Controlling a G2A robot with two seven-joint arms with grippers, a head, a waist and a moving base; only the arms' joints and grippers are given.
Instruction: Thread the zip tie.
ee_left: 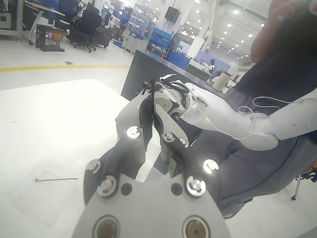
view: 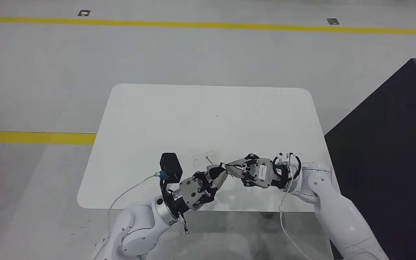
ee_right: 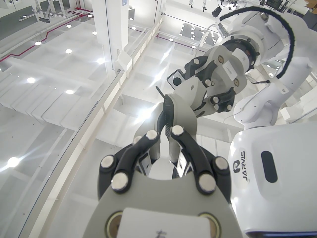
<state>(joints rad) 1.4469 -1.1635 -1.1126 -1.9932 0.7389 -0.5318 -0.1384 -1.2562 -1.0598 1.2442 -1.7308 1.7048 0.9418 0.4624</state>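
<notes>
Left gripper (ee_left: pixel 152 105) and right gripper (ee_right: pixel 165 118) both pinch zip tie (ee_left: pixel 151 92) above counter (view: pixel 195 110) near edge; spare tie (ee_left: pixel 57 179) lies further in.

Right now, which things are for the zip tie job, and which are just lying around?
For the job: zip tie, left claw, right claw, both gripping it.
Just lying about: spare tie, clear sheet under it.

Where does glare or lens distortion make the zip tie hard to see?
Top view: even light, no glare. Left wrist view: the table glares white and a flare streaks one corner, yet the zip tie reads plainly dark. Right wrist view: ceiling lamps flare into stars and straight beams bow.
</notes>
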